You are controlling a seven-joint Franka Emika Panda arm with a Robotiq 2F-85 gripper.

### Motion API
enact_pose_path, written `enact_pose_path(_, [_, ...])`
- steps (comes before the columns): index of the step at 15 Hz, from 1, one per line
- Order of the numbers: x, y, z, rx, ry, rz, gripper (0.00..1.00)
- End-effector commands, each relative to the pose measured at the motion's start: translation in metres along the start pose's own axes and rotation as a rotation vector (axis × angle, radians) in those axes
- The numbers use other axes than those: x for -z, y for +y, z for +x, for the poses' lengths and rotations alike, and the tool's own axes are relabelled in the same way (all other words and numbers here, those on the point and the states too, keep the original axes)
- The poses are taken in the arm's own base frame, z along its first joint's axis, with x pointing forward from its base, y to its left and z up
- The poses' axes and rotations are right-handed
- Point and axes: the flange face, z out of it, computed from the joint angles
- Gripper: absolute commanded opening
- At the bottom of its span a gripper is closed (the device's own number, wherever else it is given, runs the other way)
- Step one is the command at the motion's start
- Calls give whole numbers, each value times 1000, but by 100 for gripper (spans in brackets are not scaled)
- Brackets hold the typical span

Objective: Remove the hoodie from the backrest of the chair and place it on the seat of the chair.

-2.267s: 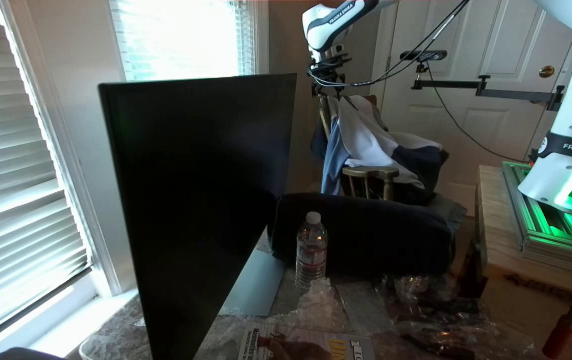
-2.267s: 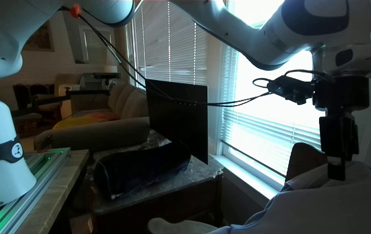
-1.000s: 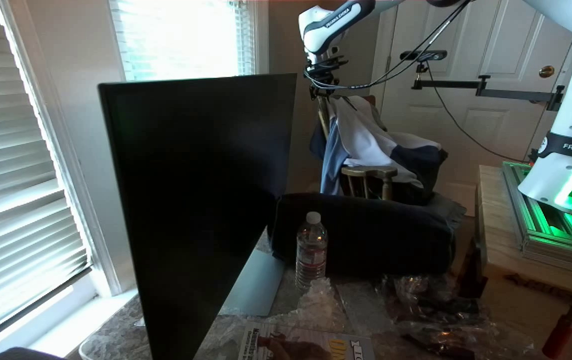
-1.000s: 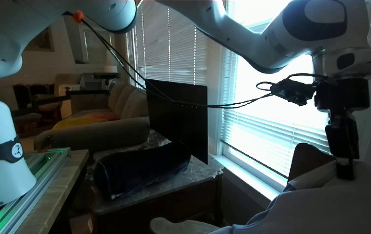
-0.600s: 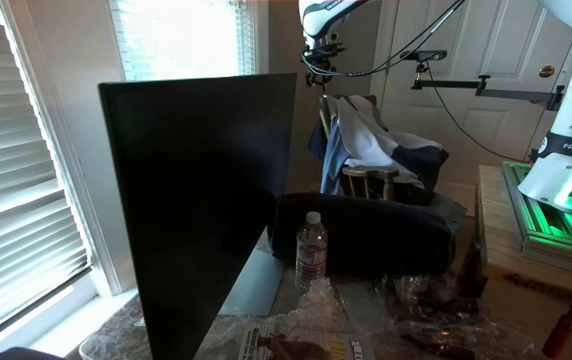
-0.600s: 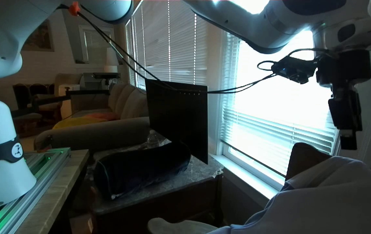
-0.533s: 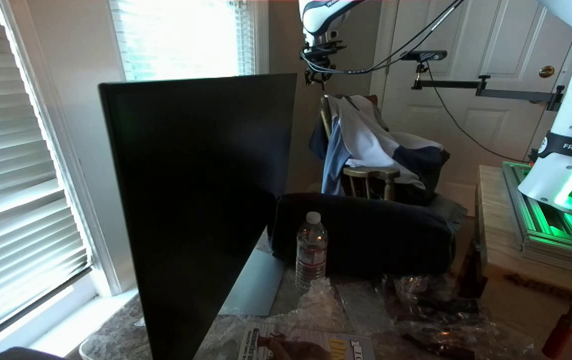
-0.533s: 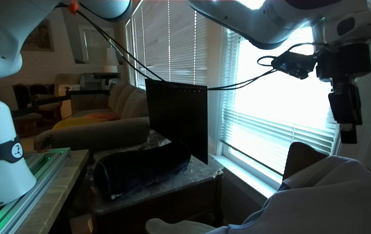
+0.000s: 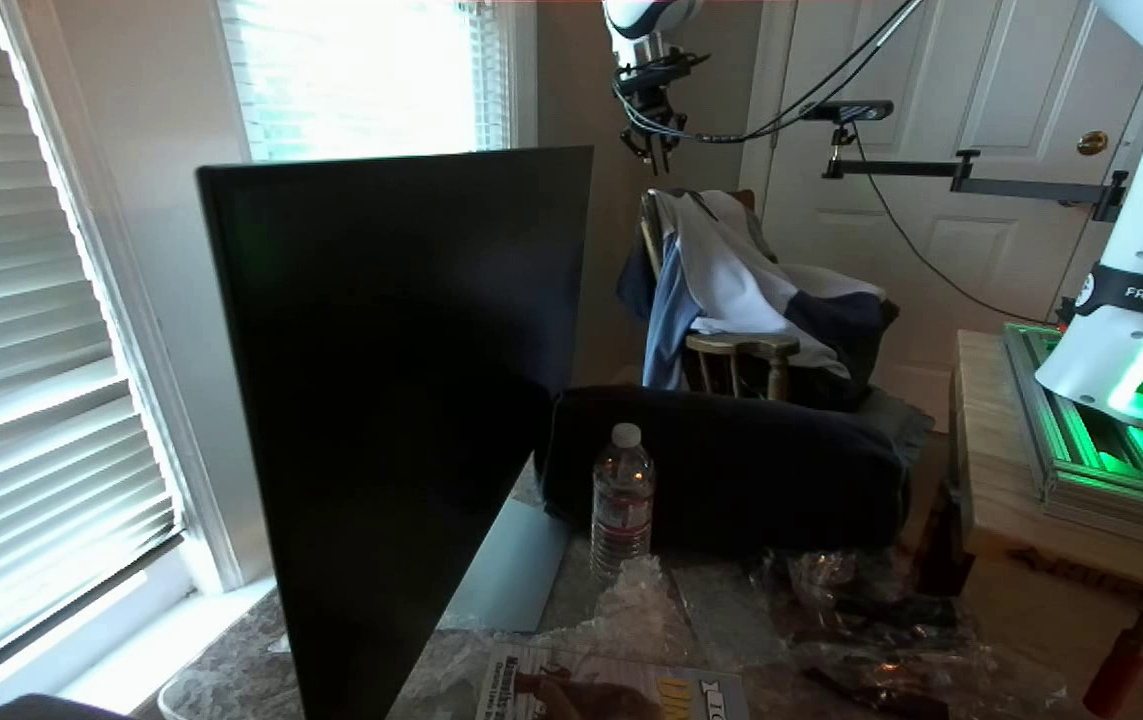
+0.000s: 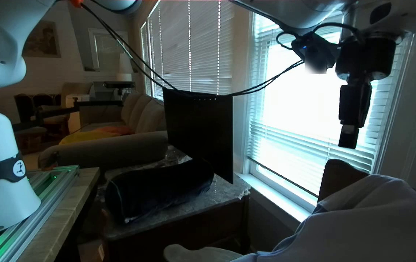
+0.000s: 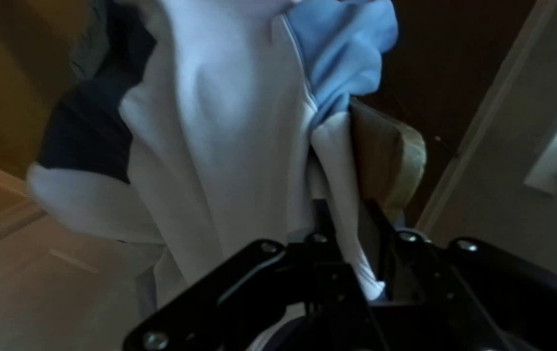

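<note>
The hoodie [image 9: 731,270], whitish-grey with blue and navy parts, hangs over the backrest [image 9: 649,235] of the chair [image 9: 741,345]. In an exterior view the hoodie [image 10: 371,218] fills the lower right, beside the backrest's bare dark top corner [image 10: 339,178]. The wrist view shows the hoodie [image 11: 239,136] below, with the wooden backrest edge [image 11: 388,156] at its right. My gripper [image 9: 661,168] is above the backrest, apart from the cloth; it also shows in an exterior view [image 10: 348,142]. In the wrist view its fingers [image 11: 347,209] are apart with nothing held. The seat is hidden.
A large black panel [image 9: 401,400] stands on the table [image 10: 226,196] near a dark rounded cushion [image 9: 731,470] and a water bottle [image 9: 621,510]. A camera on a bar [image 9: 846,110] is beside the arm. A window [image 10: 302,120] lies behind the chair.
My gripper, earlier down at the hoodie on the backrest top, has risen above it. In the last half second it has turned and shifted slightly. The hoodie stays draped over the backrest.
</note>
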Motion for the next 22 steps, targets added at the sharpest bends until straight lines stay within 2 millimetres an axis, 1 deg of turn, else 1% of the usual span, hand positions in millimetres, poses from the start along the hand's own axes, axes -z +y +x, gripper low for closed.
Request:
enact_pose_path(1, [21, 30, 0, -6, -96, -38, 53])
enact_pose_path(3, [24, 37, 6, -50, -108, -37, 67])
enact_pose_path(6, [19, 37, 18, -109, -122, 12, 89])
enact_pose_path(7, [18, 35, 21, -132, -135, 38, 95])
enact_pose_path(8, [15, 33, 24, -155, -137, 61, 99])
enact_pose_path(10, [11, 26, 29, -195, -135, 109, 100])
enact_pose_path(14, [3, 14, 42, -262, -56, 163, 100])
enact_pose_path(18, [-5, 7, 49, -304, -21, 175, 100])
enact_pose_path(22, [-13, 3, 51, -326, -17, 150, 99])
